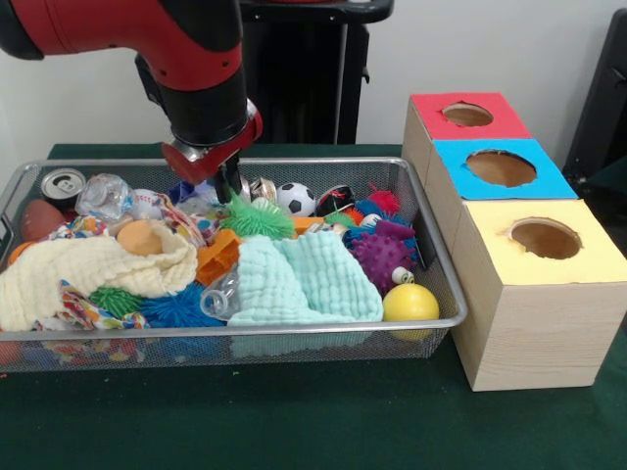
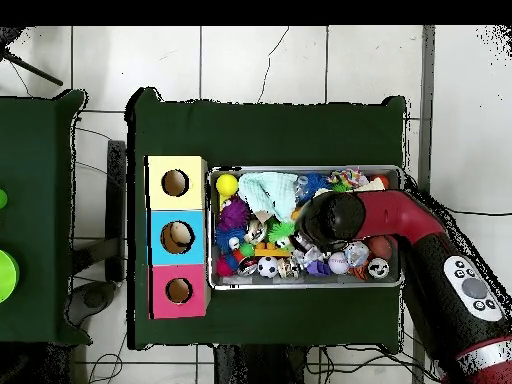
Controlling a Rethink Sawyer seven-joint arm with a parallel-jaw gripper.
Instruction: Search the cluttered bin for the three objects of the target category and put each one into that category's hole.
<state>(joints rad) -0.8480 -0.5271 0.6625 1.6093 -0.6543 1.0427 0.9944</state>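
In the front view the gripper (image 1: 229,186) hangs low over the back of the wire-mesh bin (image 1: 446,284), its tips down among the toys beside a green spiky ball (image 1: 257,217); whether the fingers are spread or closed I cannot tell. One crinkly clear plastic bottle (image 1: 105,195) lies well to its left near the silver can (image 1: 63,185). Another bottle (image 1: 221,295) sits nearer the camera, half under the soft mint waffle cloth (image 1: 309,279), its long axis seemingly slanting toward the orange toy (image 1: 217,258).

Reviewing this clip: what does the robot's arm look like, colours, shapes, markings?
A thick arm of glossy red shells with black joint sections. In the overhead view a grey oval button panel sits on its black part. The wrist ends in a red flange and a small dark gripper.
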